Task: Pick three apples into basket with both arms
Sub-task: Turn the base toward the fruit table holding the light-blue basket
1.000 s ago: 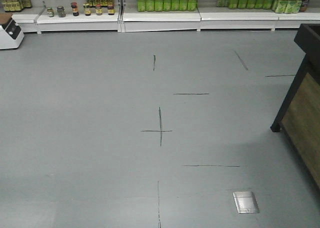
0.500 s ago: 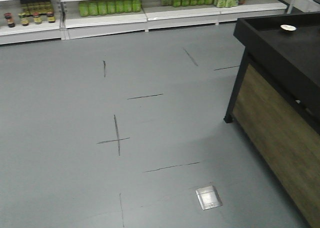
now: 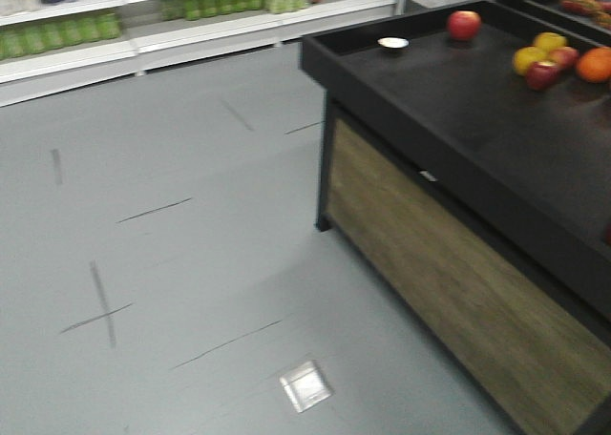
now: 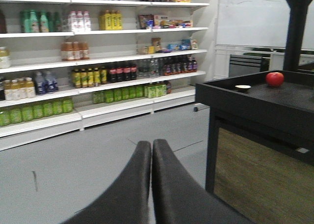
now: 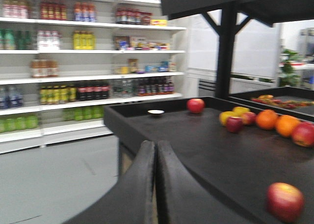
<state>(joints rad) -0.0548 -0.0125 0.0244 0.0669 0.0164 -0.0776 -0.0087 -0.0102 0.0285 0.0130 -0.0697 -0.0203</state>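
Shelving (image 4: 98,62) stocked with bottles and jars fills the back of both wrist views, above the grey floor (image 3: 191,216). Next in size is the black display stand (image 3: 458,130) with wood-panelled sides, off to the right in the front view. The left gripper (image 4: 151,145) and right gripper (image 5: 156,146) each show two dark fingers pressed together with nothing between them, and both hang short of the stand. No basket shows in any view.

The apples lie on the stand's top. A lone apple (image 3: 464,24) sits near the far corner. A maroon apple (image 3: 543,72) touches the yellow fruits (image 3: 528,59), just beside an orange (image 3: 594,65). A near apple (image 5: 285,200), seen whole only from the right wrist, rests alone toward the front. Smallest is a white dish (image 3: 392,43) near the lone apple.

Each apple is probably firm, fairly weighty and smooth-skinned. It would likely roll on the flat top if nudged, and bruise under a hard squeeze. The best hold looks to be from above, with the jaws opened wide across the fruit's widest girth (the maroon one, crowded by neighbours, leaves little finger room).
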